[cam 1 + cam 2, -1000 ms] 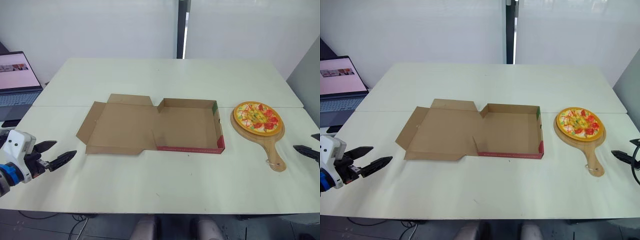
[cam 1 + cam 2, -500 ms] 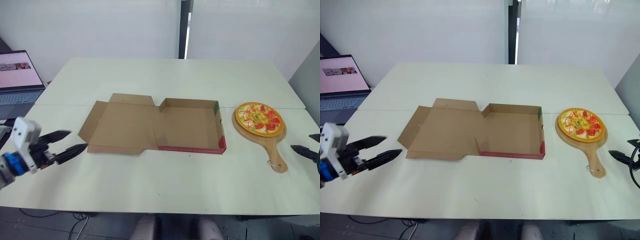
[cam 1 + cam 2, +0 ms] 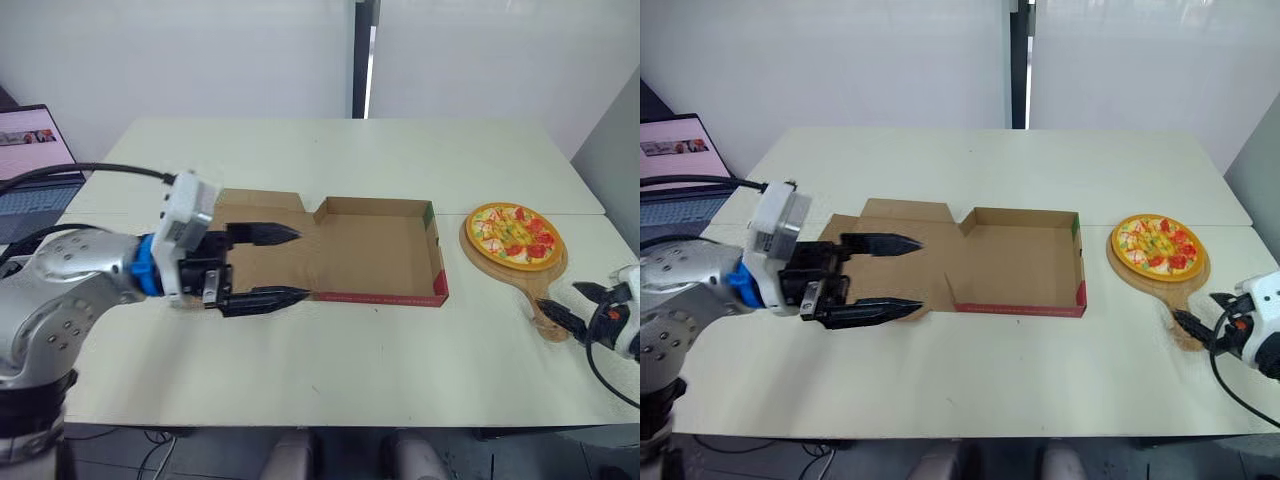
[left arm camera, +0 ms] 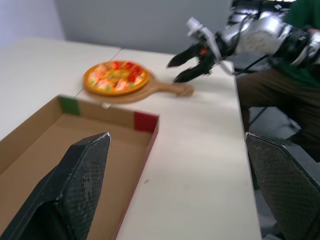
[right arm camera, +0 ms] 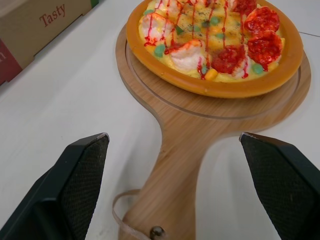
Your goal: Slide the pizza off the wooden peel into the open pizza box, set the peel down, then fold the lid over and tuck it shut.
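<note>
One pizza (image 3: 516, 232) sits on the wooden peel (image 3: 538, 287), which lies on the table (image 3: 400, 350) just right of the open pizza box (image 3: 375, 250). The right gripper (image 5: 172, 135) spreads its fingers wide either side of the peel's handle. The left gripper (image 3: 303, 263), fingers also apart, hovers over the box's flat lid (image 3: 262, 200).
</note>
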Robot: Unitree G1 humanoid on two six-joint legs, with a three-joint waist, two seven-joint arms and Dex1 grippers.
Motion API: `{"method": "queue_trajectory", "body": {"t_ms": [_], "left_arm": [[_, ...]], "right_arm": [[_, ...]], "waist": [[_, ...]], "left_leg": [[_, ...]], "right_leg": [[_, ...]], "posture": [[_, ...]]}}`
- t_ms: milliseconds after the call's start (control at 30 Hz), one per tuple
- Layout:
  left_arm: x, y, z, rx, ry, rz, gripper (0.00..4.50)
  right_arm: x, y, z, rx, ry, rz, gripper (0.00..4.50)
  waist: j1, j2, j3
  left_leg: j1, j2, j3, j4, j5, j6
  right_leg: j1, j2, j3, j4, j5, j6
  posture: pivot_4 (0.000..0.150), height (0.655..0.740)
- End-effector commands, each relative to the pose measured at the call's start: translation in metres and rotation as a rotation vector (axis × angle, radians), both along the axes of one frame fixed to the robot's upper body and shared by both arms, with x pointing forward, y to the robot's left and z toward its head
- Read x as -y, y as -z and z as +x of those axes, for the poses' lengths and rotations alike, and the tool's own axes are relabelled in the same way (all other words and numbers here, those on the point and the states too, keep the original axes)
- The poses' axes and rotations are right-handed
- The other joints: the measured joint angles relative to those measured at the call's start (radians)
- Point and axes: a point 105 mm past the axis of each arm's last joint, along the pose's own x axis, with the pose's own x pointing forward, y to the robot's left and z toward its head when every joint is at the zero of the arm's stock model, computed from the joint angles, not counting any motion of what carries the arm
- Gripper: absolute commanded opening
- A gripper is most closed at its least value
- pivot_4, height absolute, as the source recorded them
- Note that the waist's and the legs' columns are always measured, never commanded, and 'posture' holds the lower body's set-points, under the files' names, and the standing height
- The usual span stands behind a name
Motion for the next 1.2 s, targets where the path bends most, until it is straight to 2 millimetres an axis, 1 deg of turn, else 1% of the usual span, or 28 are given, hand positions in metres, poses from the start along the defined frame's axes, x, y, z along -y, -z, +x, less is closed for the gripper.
{"method": "queue_trajectory", "body": {"t_ms": [33,133,233,333,500,667,700,733,800,900,967,1000,1200], "left_arm": [[0.011,-0.005,-0.007,-0.002,0.08,-0.001,4.48],[0.014,-0.006,-0.006,-0.002,0.105,0.004,4.48],[0.018,-0.005,-0.006,0.007,0.135,0.034,4.48],[0.02,-0.006,-0.006,0.01,0.154,0.037,4.48],[0.023,-0.009,-0.005,0.018,0.163,0.029,4.48],[0.024,-0.009,-0.004,0.024,0.16,0.025,4.48],[0.024,-0.009,-0.003,0.027,0.158,0.025,4.5],[0.024,-0.009,-0.003,0.028,0.157,0.025,4.5],[0.024,-0.01,-0.003,0.028,0.155,0.021,4.5],[0.025,-0.012,-0.001,0.03,0.153,0.012,4.5],[0.025,-0.014,-0.001,0.028,0.154,0.003,4.5],[0.025,-0.016,-0.001,0.025,0.155,-0.002,4.5],[0.02,-0.019,0.004,0.033,0.128,0.015,4.5]], "right_arm": [[-0.004,-0.006,0.007,0.039,0.044,-0.032,4.5],[-0.007,0.0,0.013,0.019,0.081,-0.038,4.5],[-0.005,0.01,0.02,-0.041,0.13,-0.015,4.5],[0.006,0.014,0.028,-0.065,0.206,-0.023,4.5],[0.011,0.023,0.031,-0.12,0.251,-0.028,4.5],[0.005,0.034,0.031,-0.166,0.228,-0.027,4.5],[0.004,0.036,0.031,-0.171,0.229,-0.024,4.11],[0.004,0.037,0.03,-0.175,0.23,-0.015,3.89],[0.003,0.038,0.03,-0.181,0.228,0.004,3.28],[0.002,0.038,0.032,-0.169,0.244,0.05,2.2],[0.003,0.037,0.032,-0.156,0.255,0.049,1.71],[0.005,0.036,0.033,-0.147,0.267,0.05,1.64],[0.01,0.023,0.035,-0.07,0.304,0.067,1.64]], "waist": [[-0.001,0.0,0.0],[-0.001,0.0,0.0],[-0.001,0.0,0.0],[0.0,0.0,0.0],[0.0,0.0,0.0],[0.0,0.0,0.0],[0.0,0.0,0.0],[0.0,0.0,0.0],[0.0,-0.001,0.0],[0.0,-0.002,0.0],[0.0,-0.002,0.0],[0.0,-0.002,0.0],[-0.001,-0.002,0.0]], "left_leg": [[0.0,0.0,0.0,0.0,0.001,-0.002],[0.0,0.0,0.0,0.0,0.002,-0.003],[0.0,0.0,0.0,0.001,0.002,-0.003],[0.0,0.0,0.0,0.001,0.002,-0.003],[-0.001,0.0,0.0,0.001,0.002,-0.003],[-0.001,0.0,0.0,0.004,0.001,-0.002],[-0.001,0.001,0.0,0.005,0.001,-0.002],[-0.001,0.001,0.0,0.006,0.001,-0.001],[-0.001,0.001,-0.001,0.01,0.0,0.001],[-0.001,0.001,-0.001,0.013,-0.001,0.002],[-0.001,0.001,-0.001,0.013,-0.001,0.002],[-0.001,0.001,-0.001,0.014,-0.001,0.002],[-0.001,0.001,-0.001,0.013,-0.001,0.002]], "right_leg": [[0.0,0.0,0.0,0.0,0.0,0.0],[0.0,0.0,0.0,0.0,0.0,0.0],[0.0,0.001,0.0,0.0,0.0,0.0],[0.0,0.001,0.0,0.0,0.0,0.0],[0.0,0.001,0.0,0.0,0.0,0.0],[0.0,0.002,0.0,0.001,0.0,0.0],[0.001,0.002,0.0,0.001,0.0,0.0],[0.001,0.002,0.0,0.002,0.0,0.0],[0.0,0.002,0.0,0.006,0.0,0.0],[0.001,0.002,0.001,0.007,0.0,0.0],[0.001,0.002,0.001,0.008,0.0,0.0],[0.001,0.002,0.001,0.008,0.0,0.0],[0.001,0.002,0.001,0.009,0.0,0.0]], "posture": [[0.15,0.7281],[0.15,0.7281],[0.15,0.7281],[0.15,0.7281],[0.15,0.7281],[0.15,0.7281],[0.15,0.7281],[0.15,0.7281],[0.15,0.7281],[0.15,0.7281],[0.15,0.7281],[0.15,0.7281],[0.15,0.7281]]}}
